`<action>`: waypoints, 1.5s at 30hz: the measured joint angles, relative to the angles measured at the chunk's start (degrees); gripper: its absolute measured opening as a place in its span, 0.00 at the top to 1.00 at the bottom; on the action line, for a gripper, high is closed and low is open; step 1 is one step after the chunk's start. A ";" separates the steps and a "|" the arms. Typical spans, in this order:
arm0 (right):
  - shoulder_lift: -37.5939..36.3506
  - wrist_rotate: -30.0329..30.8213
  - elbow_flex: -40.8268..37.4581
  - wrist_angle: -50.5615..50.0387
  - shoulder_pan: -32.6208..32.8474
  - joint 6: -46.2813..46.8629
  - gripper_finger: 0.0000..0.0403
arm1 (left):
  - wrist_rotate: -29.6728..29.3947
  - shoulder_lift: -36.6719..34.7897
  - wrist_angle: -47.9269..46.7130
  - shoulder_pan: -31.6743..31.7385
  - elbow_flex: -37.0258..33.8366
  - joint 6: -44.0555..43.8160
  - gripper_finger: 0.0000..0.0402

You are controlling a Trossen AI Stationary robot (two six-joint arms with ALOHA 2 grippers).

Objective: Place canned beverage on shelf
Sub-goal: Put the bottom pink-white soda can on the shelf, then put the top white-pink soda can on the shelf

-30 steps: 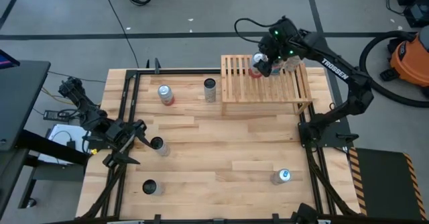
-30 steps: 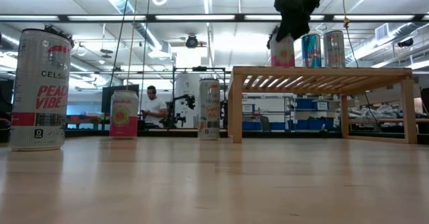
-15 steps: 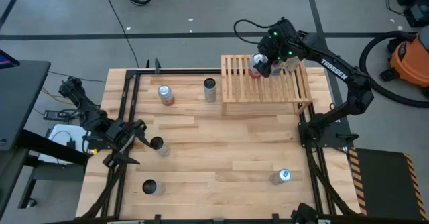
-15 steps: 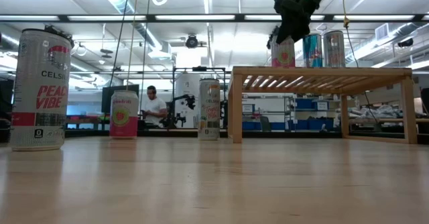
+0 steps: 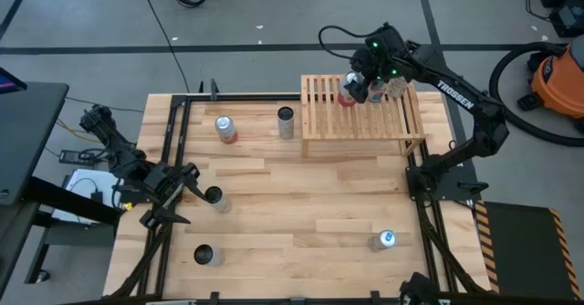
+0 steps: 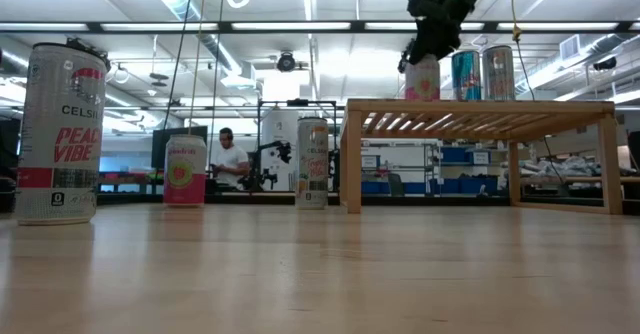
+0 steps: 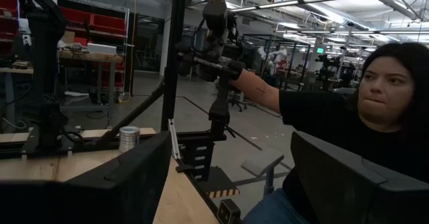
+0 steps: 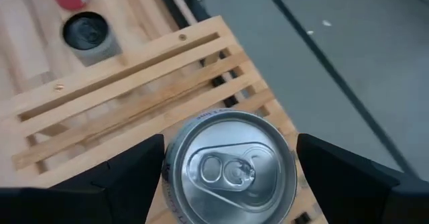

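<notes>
Light-wood slats of the shelf (image 5: 362, 110) sat at the far right of the table (image 5: 301, 205), its far edge close to the table's far edge. The right gripper (image 5: 358, 86) hung over the shelf's far side, directly above a pink can (image 6: 421, 77) that stood upright on the slats. In the right wrist view the two dark fingers (image 8: 127, 177) stood apart on either side of the can's silver top (image 8: 230, 167), close to its rim on each side; the claw looked released, though the contact lower down the can could not be seen. In the low view two more cans, a blue one (image 6: 464, 74) and a grey one (image 6: 498, 72), stood on the shelf just right of the pink can, leaving little room on that side, while the slats to the left and nearer the front edge lay open. Off the shelf, a dark-topped can (image 5: 286, 122) stood just left of its left edge and a red-and-silver can (image 5: 224, 129) farther left. The left gripper (image 5: 173, 198) waited at the table's left edge, its fingers spread wide in the left wrist view, with a black-topped can (image 5: 215, 198) just beside it. A further can (image 5: 205, 255) stood near the near-left corner and a blue-topped can (image 5: 383, 241) near the near-right; the middle of the table was open wood.
</notes>
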 joint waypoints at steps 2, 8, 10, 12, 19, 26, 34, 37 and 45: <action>-0.40 1.30 0.00 0.44 -0.02 -0.02 0.13 | 0.00 0.00 0.00 -0.01 0.00 0.00 0.21; -2.23 0.75 0.00 2.47 -0.07 -0.02 0.13 | 0.00 0.00 0.00 -0.01 0.00 0.00 0.21; -2.48 -0.27 0.00 2.68 -0.07 -0.02 0.13 | 0.00 0.00 0.00 0.00 0.00 0.00 0.21; -2.63 -0.24 0.00 2.66 -0.07 -0.02 0.13 | 0.00 0.00 0.00 -0.01 0.00 0.00 0.21; -2.72 -0.34 0.00 4.63 0.37 2.11 0.13 | 0.00 0.00 0.00 -0.02 0.00 0.00 0.21; -4.04 -1.43 0.00 6.55 4.00 3.82 0.14 | 0.00 0.00 0.00 0.00 0.00 0.04 0.21; -6.94 -2.44 0.00 6.53 12.49 4.08 0.14 | 0.00 0.00 0.00 -0.01 0.00 0.03 0.21; -7.42 -1.71 0.00 6.50 16.24 5.38 0.14 | 0.00 0.00 0.00 -0.01 0.00 0.02 0.21; -6.78 -1.69 0.00 6.22 29.15 6.51 0.14 | 0.00 0.00 -0.01 0.00 0.00 0.02 0.21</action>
